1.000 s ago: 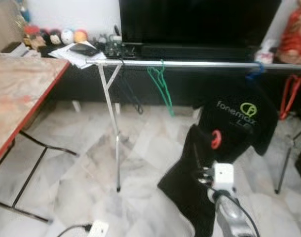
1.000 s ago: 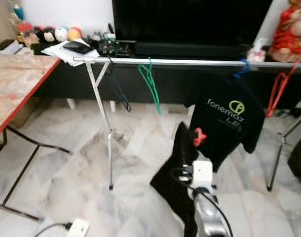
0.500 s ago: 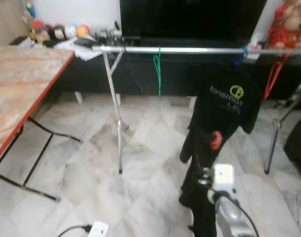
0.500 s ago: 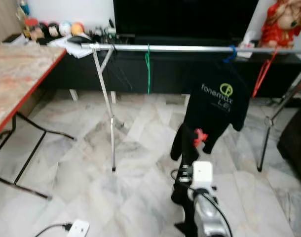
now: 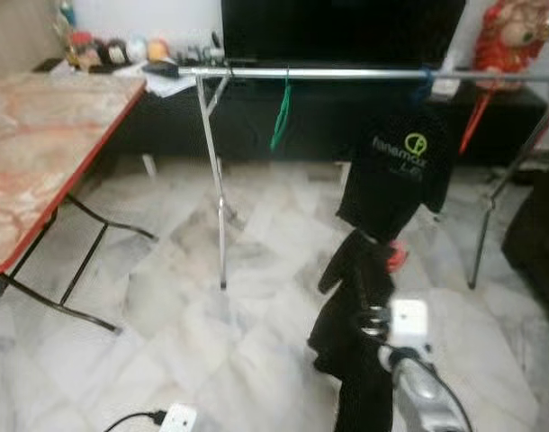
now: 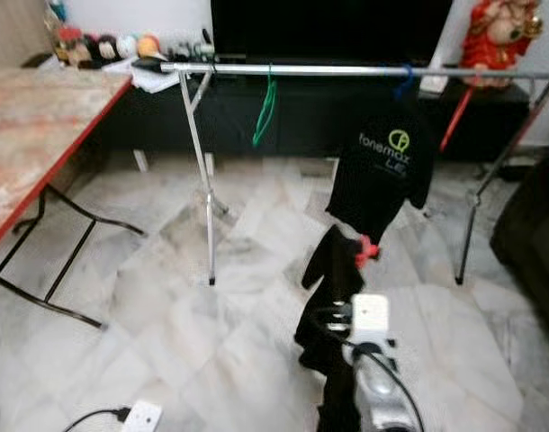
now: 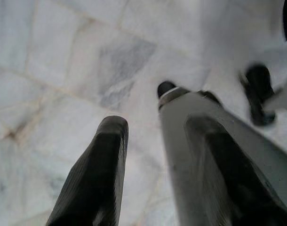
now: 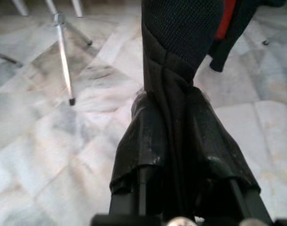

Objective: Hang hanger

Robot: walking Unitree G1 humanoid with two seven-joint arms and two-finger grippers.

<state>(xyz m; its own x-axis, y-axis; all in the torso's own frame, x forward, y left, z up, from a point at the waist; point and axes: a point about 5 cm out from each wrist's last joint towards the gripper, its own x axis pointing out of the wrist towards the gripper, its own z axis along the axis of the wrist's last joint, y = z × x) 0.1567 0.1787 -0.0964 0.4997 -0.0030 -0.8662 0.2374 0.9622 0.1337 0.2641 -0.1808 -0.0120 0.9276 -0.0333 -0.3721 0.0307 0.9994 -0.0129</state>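
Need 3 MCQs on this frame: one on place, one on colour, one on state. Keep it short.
1. Where does the logo T-shirt hang?
A. on the rail
B. on the table
C. on the floor

2. What colour is the empty hanger near the rail's left end?
A. yellow
B. green
C. white

3. What is the right gripper doing?
A. hanging empty
B. resting on the table
C. holding a black garment

Answers:
1. A, the shirt hangs from a blue hook over the metal rail.
2. B, a green hanger hangs bare beside the rack's left leg.
3. C, in the right wrist view the black garment is bunched between the fingers, with a red hanger at its top.
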